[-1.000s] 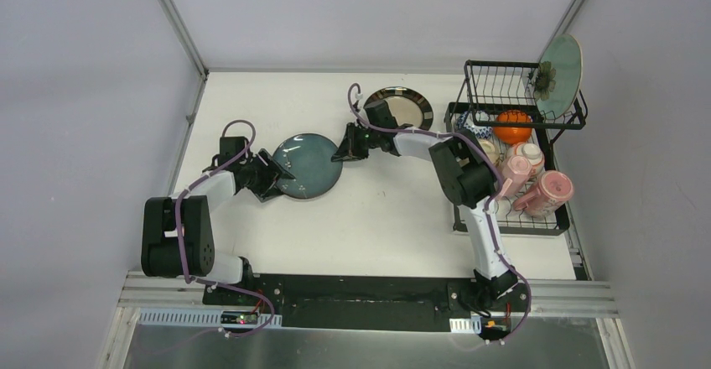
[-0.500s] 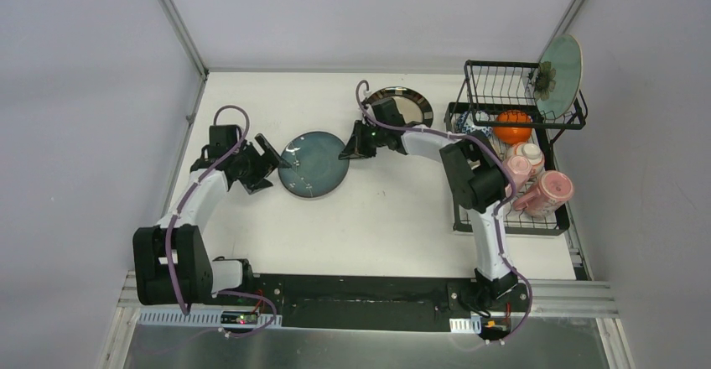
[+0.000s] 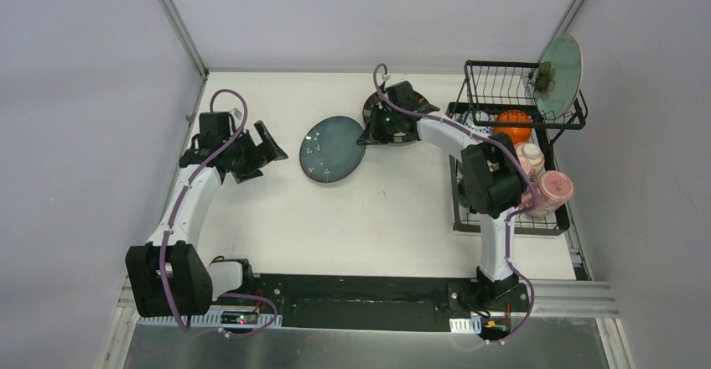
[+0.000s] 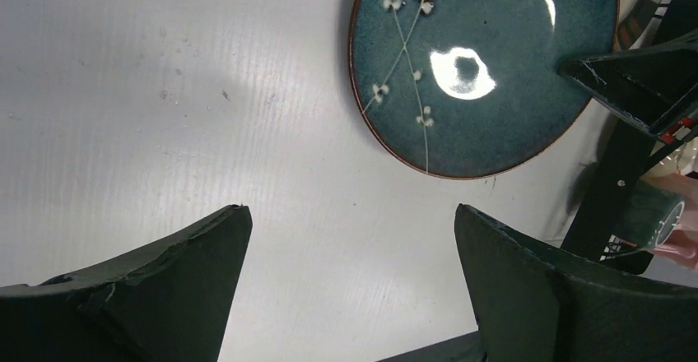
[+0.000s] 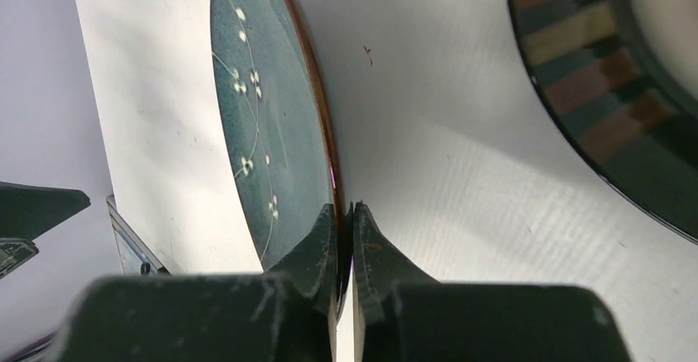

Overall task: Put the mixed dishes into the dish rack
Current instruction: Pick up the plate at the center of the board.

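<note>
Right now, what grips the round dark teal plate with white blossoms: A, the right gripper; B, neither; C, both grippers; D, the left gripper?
A: the right gripper is pinched shut on the rim of the dark teal plate, while the left gripper stands open, apart from it.

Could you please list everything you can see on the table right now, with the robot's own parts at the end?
teal plate: one, dark teal with white sprigs, mid-table, rim pinched by the right gripper.
dark-rimmed plate: one, beige centre, flat beyond the teal plate, partly under the right arm.
mint green plate: one, standing at the upper basket's far corner.
orange bowl: one, in the rack.
pink cups: at least two visible, in the lower tray.
dish rack: one, black wire, table's right side.
table: one, white.
left gripper: open, empty, left of the teal plate.
right gripper: shut on the teal plate.
</note>
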Robot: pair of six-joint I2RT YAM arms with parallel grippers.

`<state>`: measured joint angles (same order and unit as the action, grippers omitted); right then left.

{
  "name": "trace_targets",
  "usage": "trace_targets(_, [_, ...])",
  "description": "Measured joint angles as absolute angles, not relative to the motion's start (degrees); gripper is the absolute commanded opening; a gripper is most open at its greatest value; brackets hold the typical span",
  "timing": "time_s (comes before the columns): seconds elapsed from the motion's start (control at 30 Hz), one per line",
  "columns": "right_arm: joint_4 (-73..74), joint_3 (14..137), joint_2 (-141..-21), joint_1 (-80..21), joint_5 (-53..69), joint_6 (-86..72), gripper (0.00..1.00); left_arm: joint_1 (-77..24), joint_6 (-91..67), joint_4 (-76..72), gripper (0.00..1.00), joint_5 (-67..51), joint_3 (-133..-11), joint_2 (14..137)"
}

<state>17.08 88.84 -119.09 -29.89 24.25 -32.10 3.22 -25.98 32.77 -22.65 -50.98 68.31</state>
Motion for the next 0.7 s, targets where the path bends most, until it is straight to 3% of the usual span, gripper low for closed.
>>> trace_targets(0.7, [25.8,95.4,-108.3,-25.8,18.8,-29.8,0.0,1.2,-23.1,33.0,0.95,-36.9,-52.3,67.7])
